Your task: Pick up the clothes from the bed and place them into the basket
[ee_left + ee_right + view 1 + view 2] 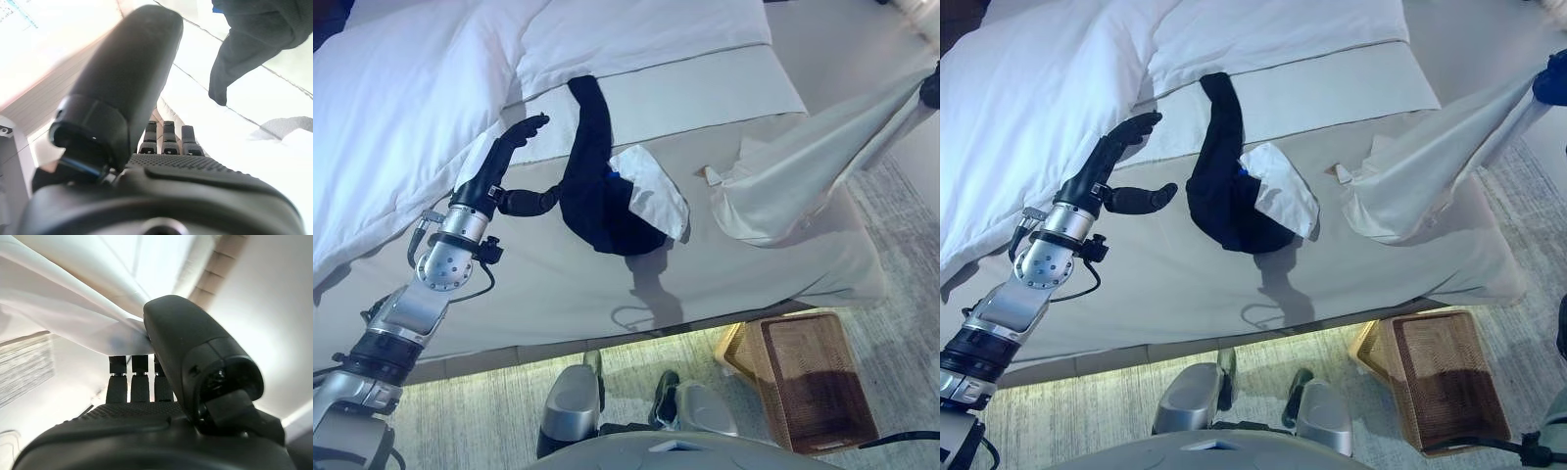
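Observation:
A dark garment (597, 196) lies on the bed, with a small white piece of cloth (651, 191) on its right side. My left hand (499, 166) is open just left of it, with the thumb pointing at it and holding nothing. The dark garment also shows in the left wrist view (254, 34). My right hand (1552, 78) is raised at the far right. Its thumb and fingers pinch a pale white garment (793, 176), which stretches from the hand down to the bed's corner. The right wrist view shows the cloth (73, 318) caught under the thumb.
A brown wicker basket (813, 377) stands on the carpet below the bed's near right corner. A thick white duvet (401, 108) covers the bed's left and far part. The beige sheet (558, 284) is bare near the front edge.

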